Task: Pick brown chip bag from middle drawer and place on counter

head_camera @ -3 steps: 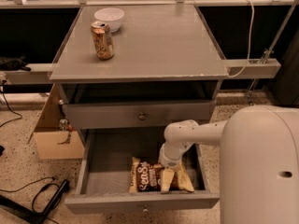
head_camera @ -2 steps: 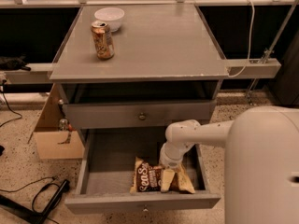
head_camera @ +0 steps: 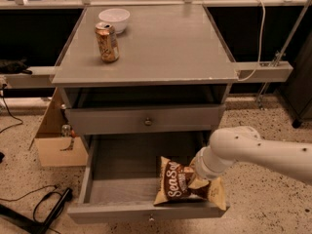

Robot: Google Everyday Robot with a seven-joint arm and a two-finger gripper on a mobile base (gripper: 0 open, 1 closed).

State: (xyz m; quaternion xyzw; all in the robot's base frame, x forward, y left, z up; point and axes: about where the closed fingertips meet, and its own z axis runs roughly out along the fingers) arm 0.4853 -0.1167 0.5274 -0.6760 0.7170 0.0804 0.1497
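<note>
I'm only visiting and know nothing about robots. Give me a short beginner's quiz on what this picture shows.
1. True or false: the brown chip bag lies on the counter.
2. What stands beside the white bowl? A) soda can B) mug C) bottle
3. Fill in: the gripper is above the open middle drawer, right at the ____.
Key: 1 false; 2 A; 3 brown chip bag.

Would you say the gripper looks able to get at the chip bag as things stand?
Probably yes: the gripper is above the open drawer, right at the chip bag, and nothing lies between them.
</note>
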